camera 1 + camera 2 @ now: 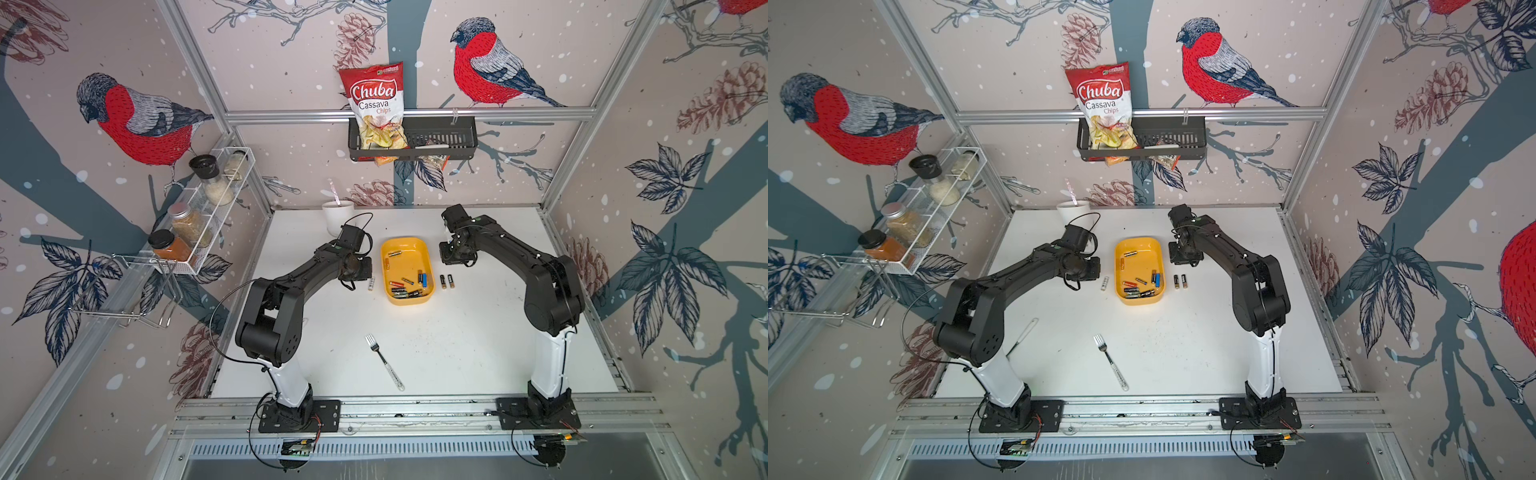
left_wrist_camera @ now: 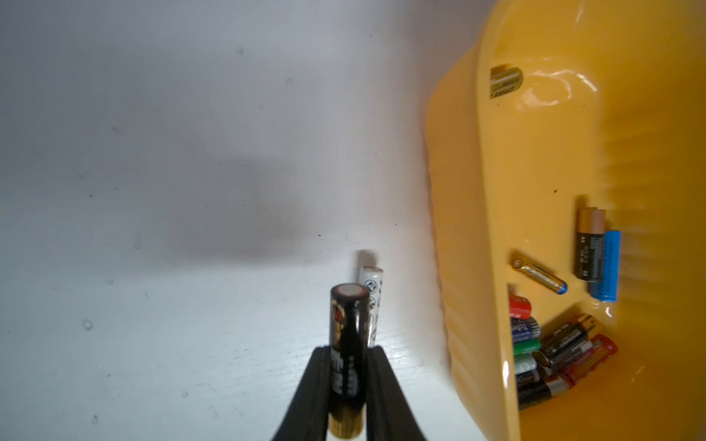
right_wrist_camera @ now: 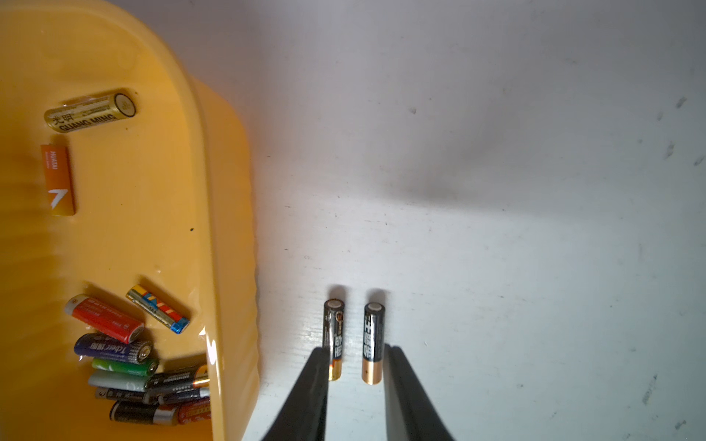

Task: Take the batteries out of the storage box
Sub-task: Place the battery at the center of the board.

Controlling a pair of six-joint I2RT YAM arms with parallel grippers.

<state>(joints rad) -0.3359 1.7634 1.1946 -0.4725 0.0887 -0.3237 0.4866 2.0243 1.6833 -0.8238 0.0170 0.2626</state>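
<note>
2 black batteries with copper ends (image 1: 446,281) lie side by side on the table (image 1: 478,340), parallel and not touching, just beside the long wall of the yellow storage box (image 1: 409,259) on the right arm's side. Right gripper (image 3: 358,349) hovers over them with fingers (image 3: 408,389) apart and nothing between the pads; 1 finger hides part of the battery nearer the box. Left gripper (image 2: 348,349) is on the opposite side of the box, fingers clamped on 1 black battery with a gold end (image 2: 347,328), beside the box wall. 1 white battery (image 1: 371,284) lies on the table just beside the box on that side, next to the held one in the left wrist view. The box sits mid-table between the 2 grippers, upright. Inside it, a heap of batteries (image 1: 409,292) is crowded at the end nearer the arm bases: black, red, green, dark blue, pale grey. A blue battery (image 2: 607,267) lies against a black-copper one a little apart from the heap, with a slim striped one near them. At the far end of the box are 1 gold battery (image 3: 89,112) and 1 orange battery (image 3: 57,179), well apart from the heap. On the table also: a fork (image 1: 384,361) near the front and a white cup (image 1: 338,216) at the back.
</note>
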